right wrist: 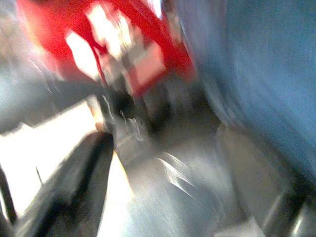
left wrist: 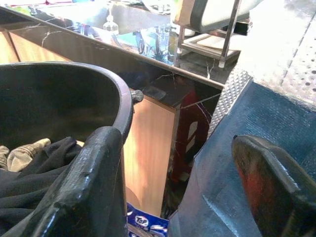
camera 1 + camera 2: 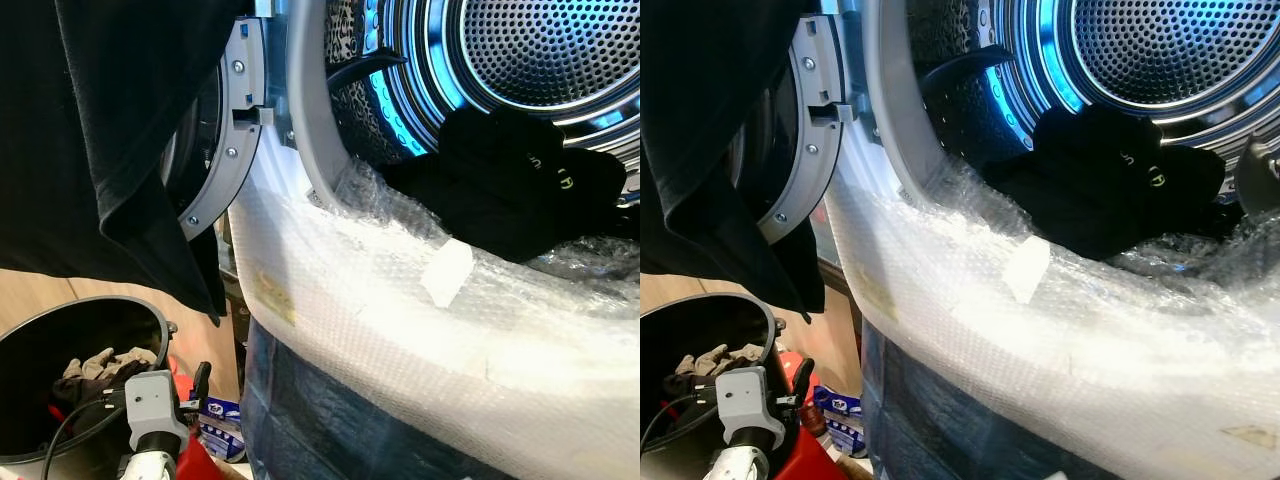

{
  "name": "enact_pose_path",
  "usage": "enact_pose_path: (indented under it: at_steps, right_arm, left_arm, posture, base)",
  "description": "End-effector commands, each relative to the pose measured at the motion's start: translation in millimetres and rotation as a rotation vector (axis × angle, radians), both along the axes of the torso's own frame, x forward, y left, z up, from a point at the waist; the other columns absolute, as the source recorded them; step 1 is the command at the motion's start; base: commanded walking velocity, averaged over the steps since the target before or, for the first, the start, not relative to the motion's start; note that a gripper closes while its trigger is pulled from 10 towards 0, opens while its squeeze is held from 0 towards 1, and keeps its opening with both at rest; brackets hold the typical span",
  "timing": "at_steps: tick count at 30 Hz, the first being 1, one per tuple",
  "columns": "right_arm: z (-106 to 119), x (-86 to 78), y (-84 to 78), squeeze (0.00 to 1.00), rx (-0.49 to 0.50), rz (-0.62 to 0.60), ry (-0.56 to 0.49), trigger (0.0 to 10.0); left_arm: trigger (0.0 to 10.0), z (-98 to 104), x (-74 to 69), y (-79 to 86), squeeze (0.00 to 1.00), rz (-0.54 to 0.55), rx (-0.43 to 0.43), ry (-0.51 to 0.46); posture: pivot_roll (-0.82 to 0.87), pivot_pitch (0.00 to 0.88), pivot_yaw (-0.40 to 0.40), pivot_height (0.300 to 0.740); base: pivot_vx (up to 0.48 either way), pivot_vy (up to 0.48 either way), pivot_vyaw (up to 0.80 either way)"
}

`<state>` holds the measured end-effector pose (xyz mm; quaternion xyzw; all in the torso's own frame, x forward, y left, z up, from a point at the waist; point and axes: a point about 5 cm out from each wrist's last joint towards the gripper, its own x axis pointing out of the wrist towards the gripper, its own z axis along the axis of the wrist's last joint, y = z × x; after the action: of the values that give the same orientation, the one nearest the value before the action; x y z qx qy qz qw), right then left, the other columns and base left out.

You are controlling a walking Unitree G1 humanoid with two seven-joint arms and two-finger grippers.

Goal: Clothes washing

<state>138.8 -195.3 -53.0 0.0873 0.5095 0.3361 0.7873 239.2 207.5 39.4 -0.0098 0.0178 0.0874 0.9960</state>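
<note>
Left eye view: a black garment [image 3: 120, 150] hangs at left above a dark bin [image 3: 60, 330] of clothes. Right of it, a second black garment [image 3: 520, 190] lies in the washer drum [image 3: 550, 50] behind bubble wrap [image 3: 420, 320]. Left wrist view shows the left gripper [image 2: 173, 197] with fingers spread beside the bin; the right gripper's state cannot be told from its blurred view.

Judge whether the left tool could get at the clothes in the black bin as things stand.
Probably yes: the left tool hangs open beside the bin, whose top is uncovered, with the clothes lying exposed inside.
</note>
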Motion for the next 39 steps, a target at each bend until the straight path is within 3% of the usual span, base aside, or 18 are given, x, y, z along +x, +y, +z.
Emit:
enact_pose_path:
  at_steps: [1, 2, 4, 5, 7, 11, 16, 20, 29, 34, 36, 37, 39]
  right_arm:
    - [-20, -13.5, -2.0, 0.0, -0.113, 0.098, 0.019, 10.0]
    - [-20, -13.5, -2.0, 0.0, -0.113, 0.098, 0.019, 10.0]
    - [-32, -15.2, -1.5, 0.0, -0.258, 0.1, 0.036, 10.0]
    - [-32, -15.2, -1.5, 0.0, -0.258, 0.1, 0.036, 10.0]
    - [-40, -15.9, 0.3, 0.0, -0.388, 0.124, 0.031, 10.0]
    - [-45, -20.6, 2.8, 0.0, -0.444, 0.091, 0.071, 10.0]
    - [-53, -23.0, -4.3, 0.0, -0.551, -0.149, 0.107, 10.0]
    - [-57, -34.9, -12.7, 0.0, -0.706, -0.332, 0.191, 10.0]
    - [-58, -36.4, -13.9, 0.0, -0.738, -0.392, 0.181, 10.0]
    - [-59, -41.5, -18.3, 0.0, -0.746, -0.387, 0.181, 10.0]
    - [-59, -43.6, -18.5, 0.0, -0.753, -0.388, 0.18, 10.0]
    - [-60, -45.7, -16.8, 0.0, -0.754, -0.388, 0.18, 10.0]
    - [-61, -47.7, -14.1, 0.0, -0.751, -0.383, 0.18, 10.0]
  left_arm:
    - [10.0, -9, -6.3, 2.9, 0.0, 0.006, -0.003, 0.06]
    - [10.0, -9, -6.3, 2.9, 0.0, 0.006, -0.003, 0.06]
    - [10.0, -7, -6.1, 1.8, 0.0, 0.002, -0.003, 0.056]
    - [10.0, -7, -6.1, 1.8, 0.0, 0.002, -0.003, 0.056]
    - [10.0, -7, -6.7, 3.1, 0.0, 0.004, -0.002, 0.057]
    - [10.0, -6, -6.9, 5.4, 0.0, 0.009, 0.001, 0.055]
    - [10.0, 0, -6.0, 4.8, 0.0, 0.008, -0.002, 0.038]
    - [10.0, 12, -3.4, 0.2, 0.0, 0.001, -0.003, -0.006]
    - [10.0, 41, -10.2, -1.8, 0.0, 0.046, 0.015, -0.09]
    - [10.0, 56, -24.0, 12.2, 0.0, 0.184, 0.056, -0.097]
    - [10.0, 56, -34.4, 30.1, 0.0, 0.305, 0.052, -0.063]
    - [10.0, 54, -39.8, 45.9, 0.0, 0.4, 0.022, -0.035]
    - [10.0, 50, -43.8, 62.3, 0.0, 0.484, -0.028, -0.017]
  posture:
    - [-0.05, 0.0, -0.047, 0.74]
    - [-0.05, 0.0, -0.047, 0.74]
    - [-0.04, 0.0, -0.045, 0.74]
    - [-0.04, 0.0, -0.045, 0.74]
    - [-0.03, 0.0, -0.042, 0.74]
    - [-0.02, 0.0, -0.039, 0.74]
    - [-0.02, 0.0, -0.036, 0.74]
    - [-0.02, 0.0, -0.032, 0.74]
    - [0.03, 0.0, -0.034, 0.74]
    - [0.03, 0.0, -0.027, 0.74]
    - [0.04, 0.0, -0.026, 0.74]
    - [0.04, 0.0, -0.026, 0.74]
    - [0.05, 0.0, -0.025, 0.74]
  base:
    - [0.0, 0.0, 0.0]
    - [0.0, 0.0, 0.0]
    - [0.0, 0.0, 0.0]
    - [0.0, 0.0, 0.0]
    - [0.0, 0.0, 0.0]
    - [0.0, 0.0, 0.0]
    - [0.0, 0.0, 0.0]
    - [0.0, 0.0, 0.0]
    - [0.0, 0.0, 0.0]
    - [0.0, 0.0, 0.0]
    - [0.0, 0.0, 0.0]
    - [0.0, 0.0, 0.0]
    - [0.0, 0.0, 0.0]
